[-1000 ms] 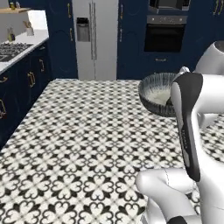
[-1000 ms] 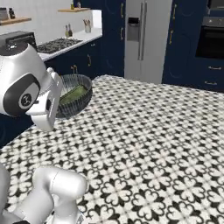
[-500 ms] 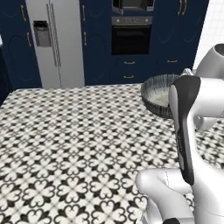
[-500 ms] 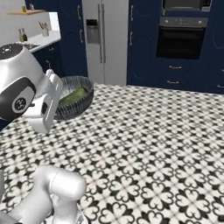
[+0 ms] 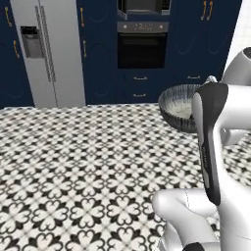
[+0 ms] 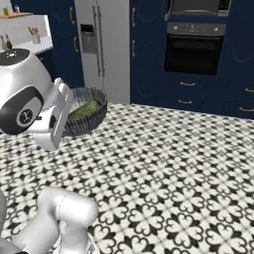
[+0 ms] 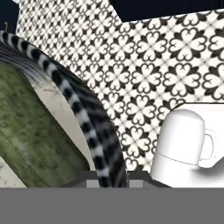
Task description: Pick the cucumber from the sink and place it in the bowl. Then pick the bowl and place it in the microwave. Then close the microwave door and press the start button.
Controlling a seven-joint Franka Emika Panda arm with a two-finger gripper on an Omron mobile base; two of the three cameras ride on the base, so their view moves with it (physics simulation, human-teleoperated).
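My gripper (image 7: 107,177) is shut on the rim of the bowl (image 7: 89,120), whose dark streaked edge runs up between the fingertips. The bowl (image 5: 177,107) hangs above the floor beside my forearm, also seen as the bowl (image 6: 92,119) just right of my hand. Inside it lies the green cucumber (image 6: 85,109), close up as the cucumber (image 7: 33,135) against the pale speckled inside. The lower part of the microwave (image 6: 197,6) shows above the oven (image 5: 142,49); how its door stands I cannot tell.
A patterned black-and-white floor (image 5: 83,162) spreads ahead. Dark blue cabinets (image 6: 149,54) line the far wall, with a steel fridge (image 5: 46,54) left of the oven. A white counter end with jars (image 6: 30,34) sits at far left.
The whole scene has slid left in both base views, so the base has turned right; the oven now stands nearer the middle. The bowl stays in my gripper at the same place.
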